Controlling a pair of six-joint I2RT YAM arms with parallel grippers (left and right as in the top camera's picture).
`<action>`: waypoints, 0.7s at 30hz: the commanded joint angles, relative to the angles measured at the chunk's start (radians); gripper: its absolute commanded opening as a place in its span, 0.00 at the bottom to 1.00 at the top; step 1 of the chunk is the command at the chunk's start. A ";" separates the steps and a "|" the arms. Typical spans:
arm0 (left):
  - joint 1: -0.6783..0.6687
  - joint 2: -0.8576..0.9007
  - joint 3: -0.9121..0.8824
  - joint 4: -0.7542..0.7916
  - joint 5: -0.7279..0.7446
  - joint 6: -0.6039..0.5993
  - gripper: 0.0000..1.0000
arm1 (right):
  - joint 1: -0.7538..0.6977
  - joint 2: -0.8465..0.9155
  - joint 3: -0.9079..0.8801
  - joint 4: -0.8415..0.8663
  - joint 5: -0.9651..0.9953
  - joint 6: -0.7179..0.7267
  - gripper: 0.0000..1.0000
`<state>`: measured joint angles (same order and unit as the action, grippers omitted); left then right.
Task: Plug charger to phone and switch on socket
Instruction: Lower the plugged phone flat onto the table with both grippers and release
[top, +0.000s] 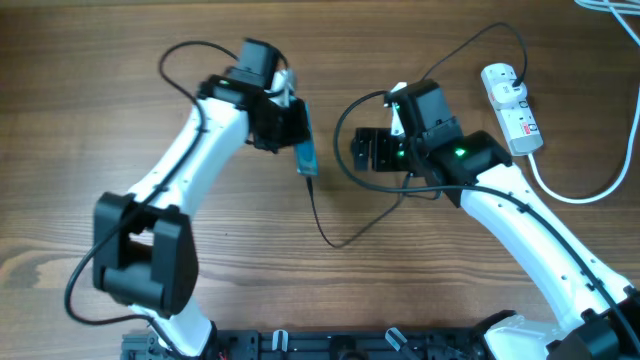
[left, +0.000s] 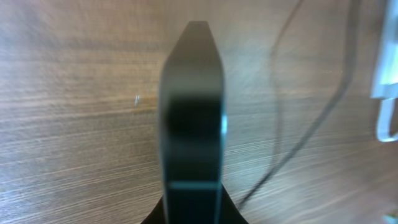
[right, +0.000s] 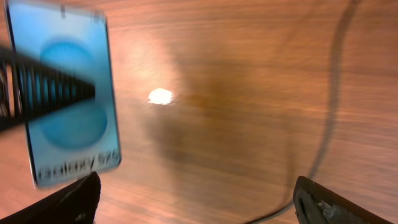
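My left tool (top: 298, 130) holds the phone (top: 306, 152) on edge, teal screen facing right. The thin black charger (top: 335, 243) trails from its lower end and loops toward the white socket (top: 515, 115) lying far right.

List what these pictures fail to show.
- Charger tip seated in the phone or not: too small in overhead; in left wrist the phone's blurred edge fills the view.
- Socket switches on or off: too small in overhead; right wrist does not show the socket.
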<state>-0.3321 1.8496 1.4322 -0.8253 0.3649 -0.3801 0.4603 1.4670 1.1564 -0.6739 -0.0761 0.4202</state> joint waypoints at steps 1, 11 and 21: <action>-0.066 0.069 -0.015 0.012 -0.098 -0.036 0.04 | -0.026 0.031 0.014 0.000 0.076 -0.047 1.00; -0.103 0.177 -0.015 0.020 -0.135 -0.058 0.04 | -0.044 0.137 0.014 0.000 0.075 -0.054 0.99; -0.103 0.215 -0.026 0.015 -0.151 -0.058 0.04 | -0.043 0.235 0.014 0.003 0.075 -0.054 1.00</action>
<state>-0.4347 2.0350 1.4220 -0.8085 0.2401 -0.4320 0.4198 1.6749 1.1564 -0.6731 -0.0177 0.3862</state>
